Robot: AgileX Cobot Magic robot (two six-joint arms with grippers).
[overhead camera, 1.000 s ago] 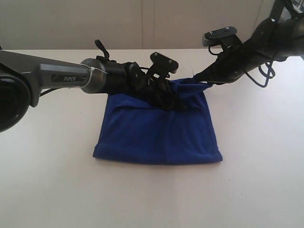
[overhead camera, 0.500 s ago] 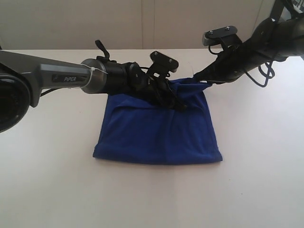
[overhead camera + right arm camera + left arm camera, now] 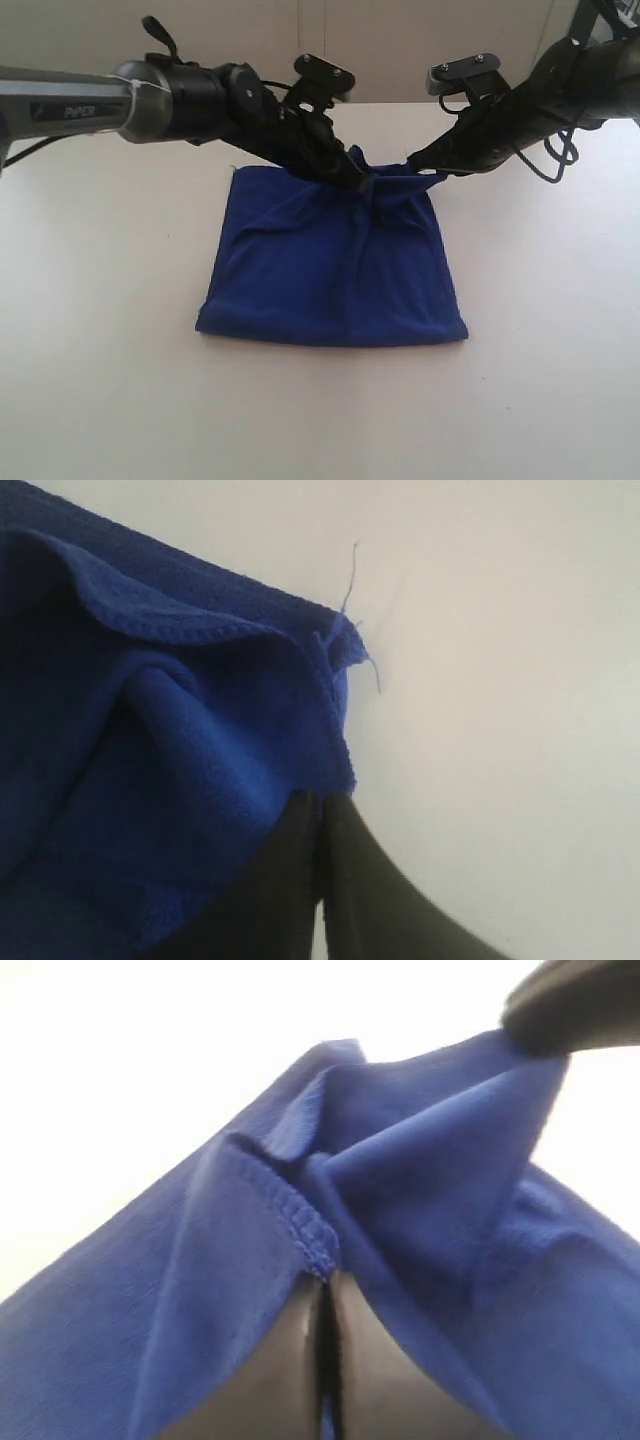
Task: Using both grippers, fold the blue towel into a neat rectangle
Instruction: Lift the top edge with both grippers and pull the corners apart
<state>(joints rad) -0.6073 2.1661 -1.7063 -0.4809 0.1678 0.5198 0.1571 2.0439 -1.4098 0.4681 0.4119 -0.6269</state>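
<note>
**Pinching the blue towel's far edge with both grippers**

White lettering [image 3: 65, 112] on the grey sleeve of the left arm [image 3: 130, 100] is blurred but appears to read "PIPER". No label or other writing can be made out on the cloth.

The left gripper [image 3: 365, 183] has its jaws clamped together on a bunched fold near the middle of the far edge of the blue towel [image 3: 330, 270]. In the left wrist view the gripper [image 3: 322, 1295] shows almost no gap, with a stitched hem caught at the tips. The right gripper [image 3: 425, 168] is likewise clenched on the towel's far right corner, and its wrist view shows the jaws [image 3: 320, 802] pressed tight on the hemmed edge.

The towel lies folded on the white bench [image 3: 110, 380]. Its near edge is flat, and its far edge is lifted where it is held. A loose blue thread [image 3: 350, 580] trails from the held corner. Black cables [image 3: 560, 160] hang by the right arm, and a pale wall [image 3: 420, 40] stands behind.
</note>
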